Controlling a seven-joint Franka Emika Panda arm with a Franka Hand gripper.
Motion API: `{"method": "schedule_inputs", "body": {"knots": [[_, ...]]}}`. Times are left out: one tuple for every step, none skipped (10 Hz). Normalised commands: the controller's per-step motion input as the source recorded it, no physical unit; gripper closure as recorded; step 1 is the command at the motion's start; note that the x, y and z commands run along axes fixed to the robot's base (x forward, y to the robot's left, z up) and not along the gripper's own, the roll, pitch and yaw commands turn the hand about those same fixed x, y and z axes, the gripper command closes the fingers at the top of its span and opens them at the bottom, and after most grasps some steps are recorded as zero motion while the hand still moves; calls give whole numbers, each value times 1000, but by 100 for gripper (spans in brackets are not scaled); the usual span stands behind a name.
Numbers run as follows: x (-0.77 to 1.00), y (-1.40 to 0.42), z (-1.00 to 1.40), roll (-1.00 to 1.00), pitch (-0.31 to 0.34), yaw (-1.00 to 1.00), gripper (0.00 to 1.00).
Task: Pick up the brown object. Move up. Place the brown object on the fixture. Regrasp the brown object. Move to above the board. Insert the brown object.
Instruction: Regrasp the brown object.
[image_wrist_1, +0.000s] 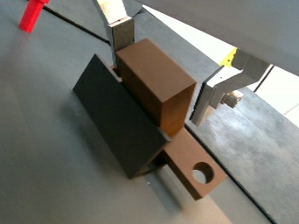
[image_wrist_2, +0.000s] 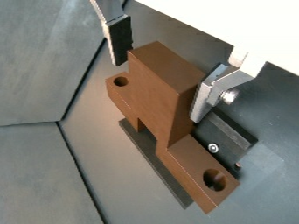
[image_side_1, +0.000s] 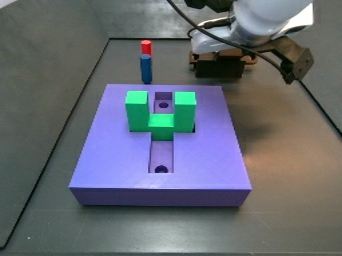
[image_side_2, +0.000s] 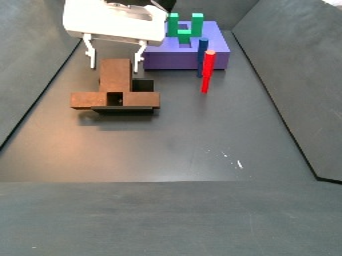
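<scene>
The brown object (image_wrist_1: 158, 74) lies on the dark fixture (image_wrist_1: 114, 122), its thick block pointing up and a flat arm with a round hole (image_wrist_1: 201, 171) sticking out past the bracket. In both wrist views my gripper (image_wrist_2: 158, 83) straddles that block. It is open: one finger (image_wrist_2: 117, 39) stands clear of the wood, the other finger (image_wrist_2: 212, 92) is close beside it. In a side view the gripper (image_side_2: 115, 55) hangs directly over the brown object (image_side_2: 114, 85) and the fixture (image_side_2: 138, 104). The purple board (image_side_1: 120, 160) lies apart from them.
A green U-shaped block (image_side_1: 160, 110) stands on the board over its slot. A blue peg and a red peg stand upright beside the board, off to one side of the fixture (image_side_1: 218, 66). Dark walls enclose the grey floor.
</scene>
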Motion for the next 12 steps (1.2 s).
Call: {"method": "schedule_inputs", "body": {"knots": [[0,3,-100,0,240,-106,0],[0,6,-106,0,203,-71,0],[26,0,-74,-14,223,-57,0],[57,0,-34,0,277,-83,0],[103,0,-9,0,191,-51,0],[46,0,0,0,54,0,0],[43,0,0,0,46,0,0],[20,0,0,0,34,0,0],[0,0,0,0,6,0,0],[66,0,17,6,243,-91,0],[111,0,23,0,283,-140,0],[123,0,0,0,160,-37,0]]}}
